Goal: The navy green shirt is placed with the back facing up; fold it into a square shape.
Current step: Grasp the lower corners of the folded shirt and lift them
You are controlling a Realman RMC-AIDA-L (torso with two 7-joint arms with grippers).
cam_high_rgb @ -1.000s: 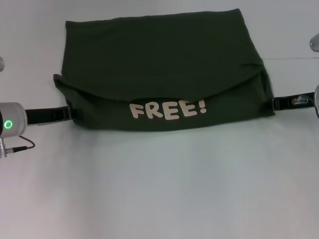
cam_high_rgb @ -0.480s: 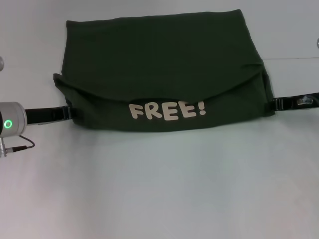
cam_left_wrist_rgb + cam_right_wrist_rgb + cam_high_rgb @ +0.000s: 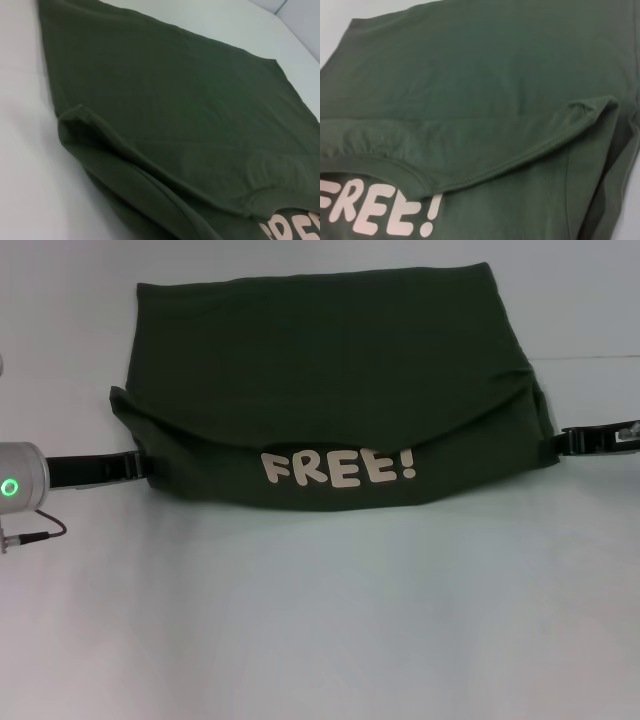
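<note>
The navy green shirt (image 3: 320, 370) lies on the white table, its near part folded up so that a pale "FREE!" print (image 3: 338, 466) faces up along the near edge. My left gripper (image 3: 140, 466) sits low at the shirt's left edge, its black tip touching the fabric. At the shirt's right edge is my right gripper (image 3: 568, 440), closed on the cloth. The left wrist view shows the shirt (image 3: 175, 100) and its folded left corner. In the right wrist view the shirt (image 3: 485, 75) fills the picture, with the curved fold and the print (image 3: 375, 205).
The white table (image 3: 320, 620) stretches wide in front of the shirt. A thin seam line in the table (image 3: 590, 357) runs off to the right at the back.
My right gripper has drawn back to the right, holding the shirt's right edge. The left arm has slid slightly left. The shirt has barely shifted.
</note>
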